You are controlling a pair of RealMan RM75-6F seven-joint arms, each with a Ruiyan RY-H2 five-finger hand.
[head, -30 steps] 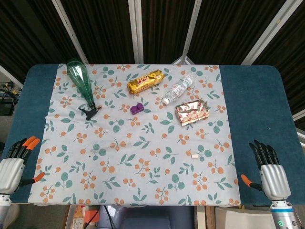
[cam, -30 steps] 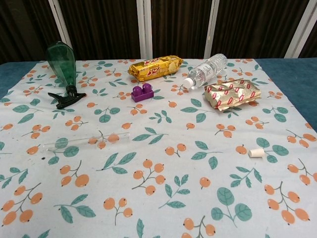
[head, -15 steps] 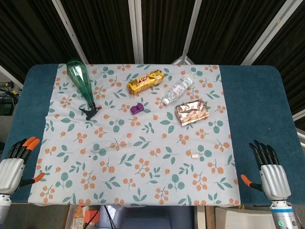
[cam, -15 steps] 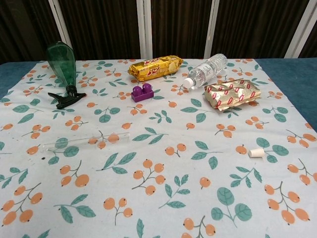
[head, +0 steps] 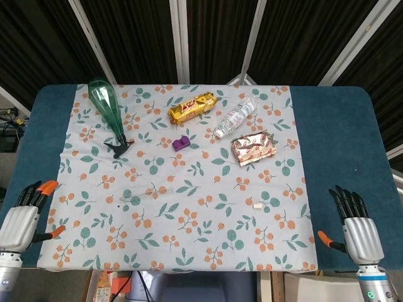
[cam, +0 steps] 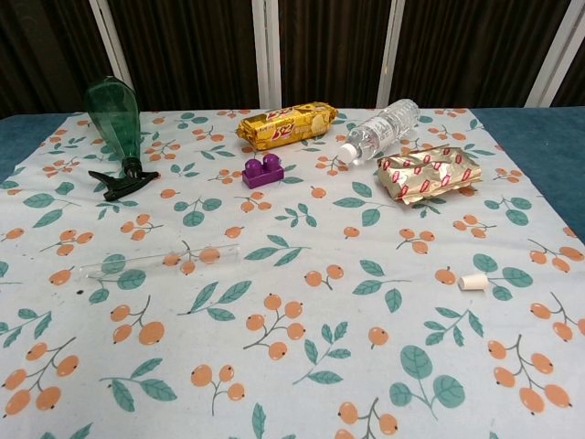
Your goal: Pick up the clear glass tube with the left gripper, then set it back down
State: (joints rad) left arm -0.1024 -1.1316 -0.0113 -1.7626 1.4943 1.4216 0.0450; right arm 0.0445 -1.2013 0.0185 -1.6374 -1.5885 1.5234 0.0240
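Note:
The clear glass tube (cam: 160, 261) lies flat on the patterned cloth, left of centre; in the head view the clear glass tube (head: 146, 192) is faint. My left hand (head: 22, 218) hovers at the near left corner of the table, fingers spread, holding nothing, well to the left of the tube. My right hand (head: 357, 225) sits at the near right corner, fingers apart and empty. Neither hand shows in the chest view.
A green spray bottle (head: 108, 114) lies at the back left. A gold biscuit pack (head: 192, 107), a plastic water bottle (head: 236, 117), a purple brick (head: 182, 143) and a shiny wrapped packet (head: 254, 148) lie across the back. A small white cap (head: 257, 205) rests right of centre.
My left hand has shifted slightly to the right and toward the table. The right hand and all objects stay put.

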